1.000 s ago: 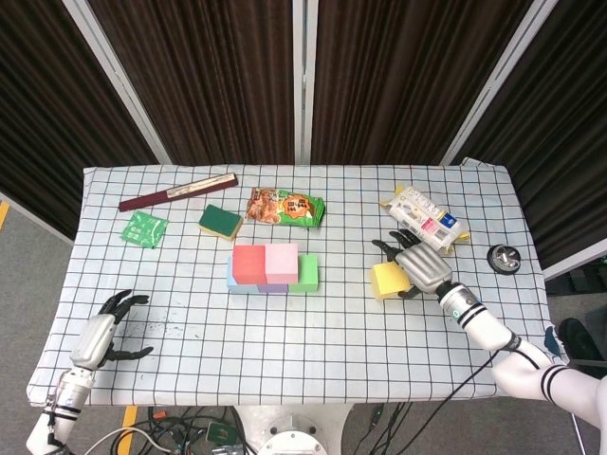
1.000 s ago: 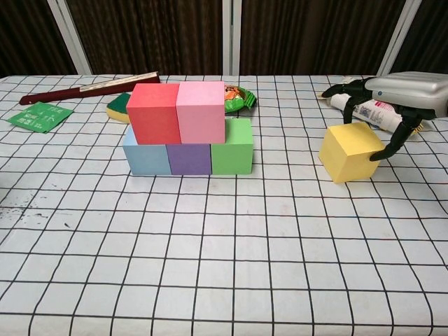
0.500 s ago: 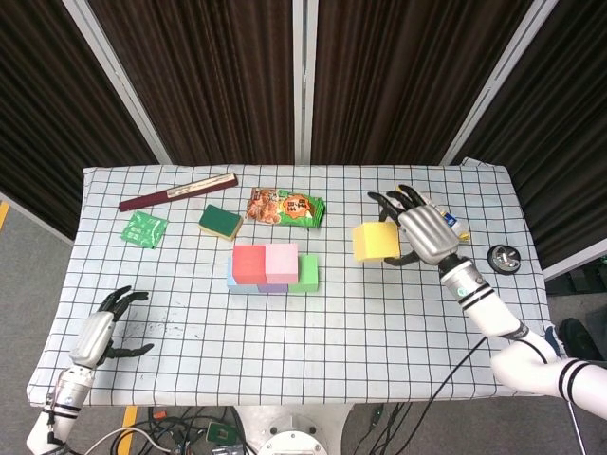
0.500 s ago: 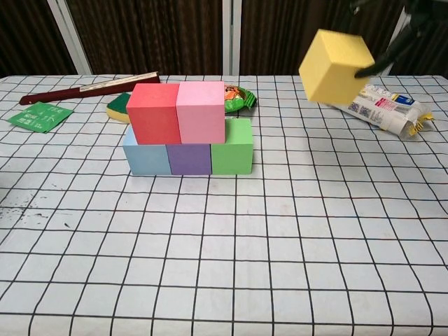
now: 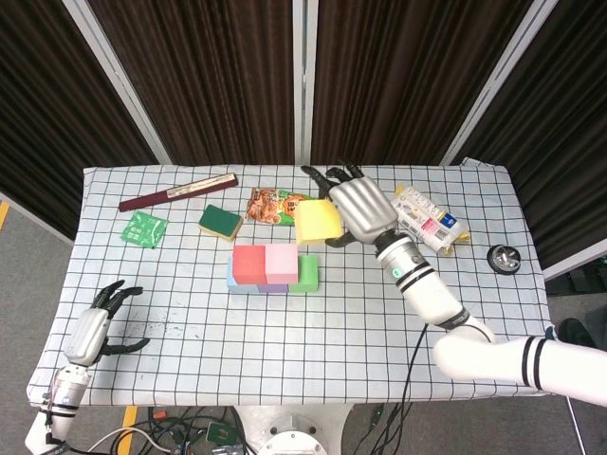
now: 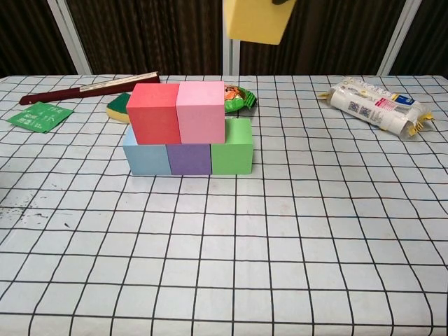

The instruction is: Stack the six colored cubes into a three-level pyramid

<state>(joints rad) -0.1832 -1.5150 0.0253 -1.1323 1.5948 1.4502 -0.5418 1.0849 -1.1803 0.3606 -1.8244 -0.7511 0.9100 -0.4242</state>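
A light blue cube [image 6: 145, 157], a purple cube [image 6: 190, 158] and a green cube [image 6: 232, 147] form a row on the table. On top of them sit a red cube [image 6: 154, 112] and a pink cube [image 6: 200, 110]. My right hand [image 5: 361, 208] holds the yellow cube [image 5: 317, 223] in the air, above and slightly right of the pink cube [image 5: 281, 262]. In the chest view the yellow cube [image 6: 256, 19] is cut off by the top edge and the hand barely shows. My left hand [image 5: 97, 327] hovers over the near left table edge, fingers apart, holding nothing.
On the far side of the checked tablecloth [image 5: 322, 327] lie a dark red folded fan [image 5: 177, 192], a green packet [image 5: 143, 228], a green and yellow sponge [image 5: 220, 222] and a snack bag [image 5: 275, 205]. A white wrapped package [image 5: 428, 218] lies far right, a small black disc [image 5: 502, 258] near the right edge.
My right hand lifted the yellow cube off the table at the right and carried it up and leftward to above the stack. The left hand barely shifted.
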